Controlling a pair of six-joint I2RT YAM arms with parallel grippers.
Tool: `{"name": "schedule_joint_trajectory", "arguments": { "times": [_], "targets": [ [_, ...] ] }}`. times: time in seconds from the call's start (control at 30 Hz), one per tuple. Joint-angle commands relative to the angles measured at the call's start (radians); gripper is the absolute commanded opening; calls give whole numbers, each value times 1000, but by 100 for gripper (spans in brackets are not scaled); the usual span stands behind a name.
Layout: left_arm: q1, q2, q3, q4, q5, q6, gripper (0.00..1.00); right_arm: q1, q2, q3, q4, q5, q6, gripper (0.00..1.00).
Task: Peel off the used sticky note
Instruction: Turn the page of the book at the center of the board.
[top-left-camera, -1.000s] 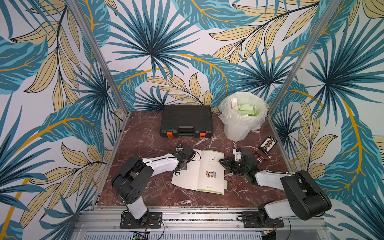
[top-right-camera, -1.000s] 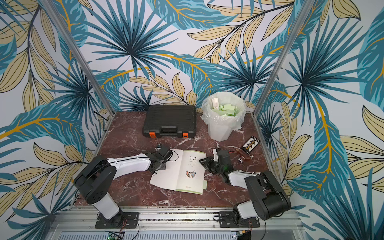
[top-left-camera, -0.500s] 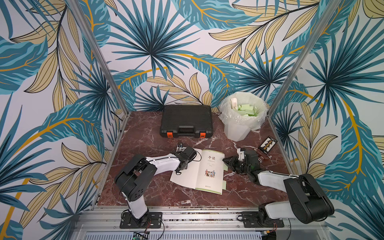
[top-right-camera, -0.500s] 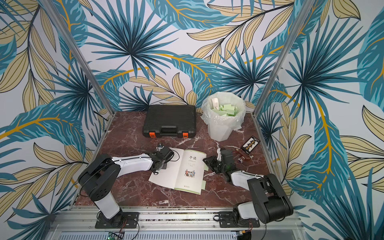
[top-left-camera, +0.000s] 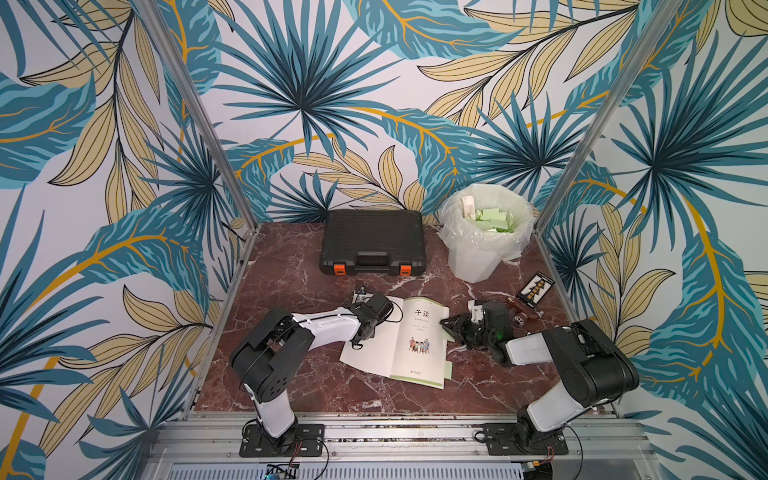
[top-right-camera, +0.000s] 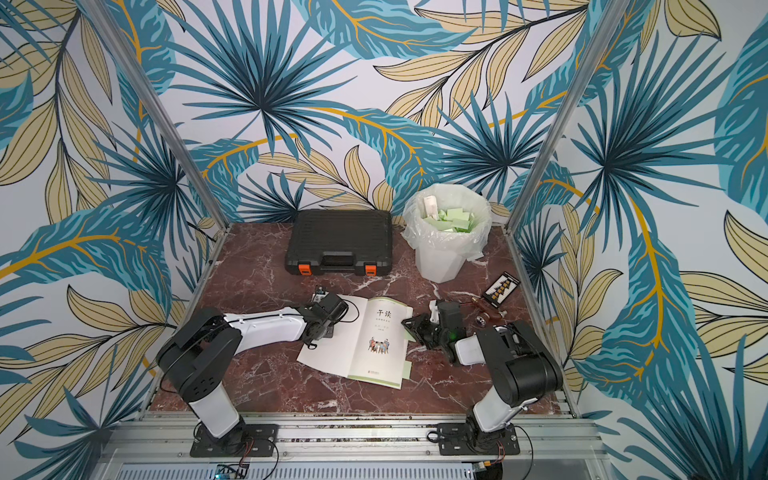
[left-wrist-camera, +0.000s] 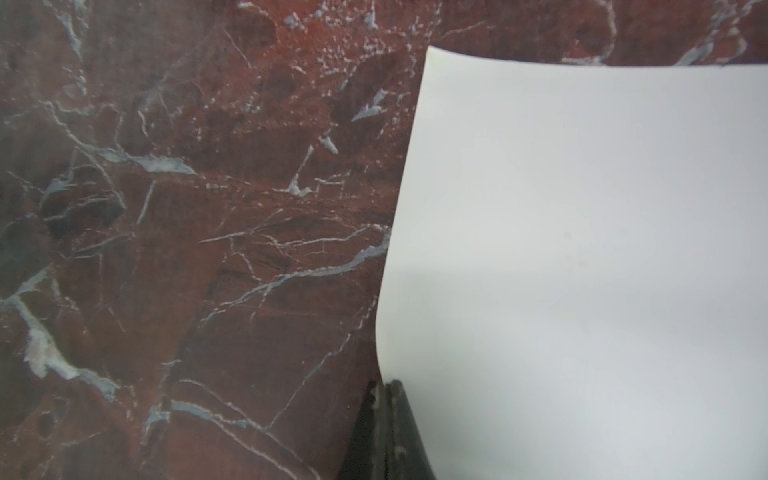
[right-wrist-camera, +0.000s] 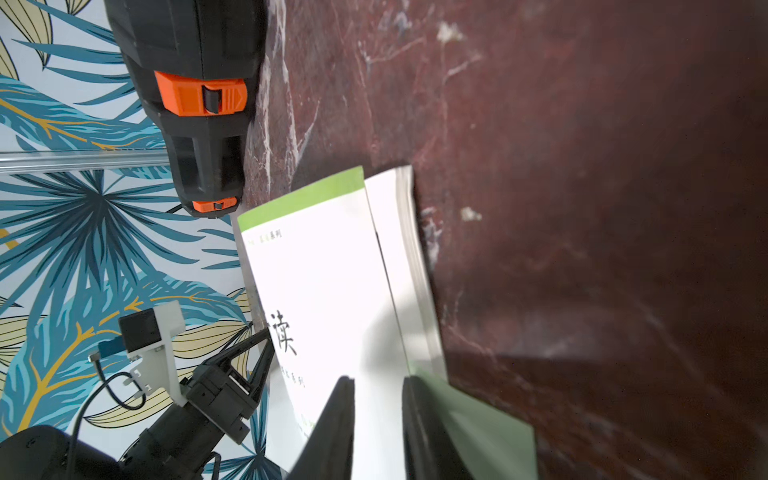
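An open book (top-left-camera: 409, 340) (top-right-camera: 374, 336) lies on the marble table (top-left-camera: 291, 270). A pale green sticky note (right-wrist-camera: 478, 424) pokes out from its right page edge. My right gripper (right-wrist-camera: 379, 390) (top-left-camera: 444, 323) sits at that edge, open by a narrow gap. White page shows between its fingers, and the note lies just outside one finger (right-wrist-camera: 419, 419). A second green note (top-left-camera: 448, 369) sticks out lower on the same edge. My left gripper (left-wrist-camera: 390, 399) (top-left-camera: 368, 331) is shut, with its tips against the edge of the curled white left page (left-wrist-camera: 582, 249).
At the back are a black case with orange latches (top-left-camera: 372, 241) and a bag-lined white bin (top-left-camera: 484, 249) holding green notes. A small abacus card (top-left-camera: 538, 289) and some brown bits (top-left-camera: 525, 309) lie to the right, behind my right arm. A small camera (top-left-camera: 359, 293) sits on the left wrist.
The right arm's elbow has drawn in slightly while its gripper stays at the book's right edge. The left arm and the book have hardly moved.
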Motion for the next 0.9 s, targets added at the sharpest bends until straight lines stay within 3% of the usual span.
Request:
{"name": "schedule_joint_trajectory", "arguments": {
  "times": [0.0,0.87],
  "targets": [
    [8,56,-26,-18,62,5,0,-1,20,-6,39,-34,26,25],
    [7,45,-24,10,113,26,0,190,75,184,7,-57,100,26]
  ]
}}
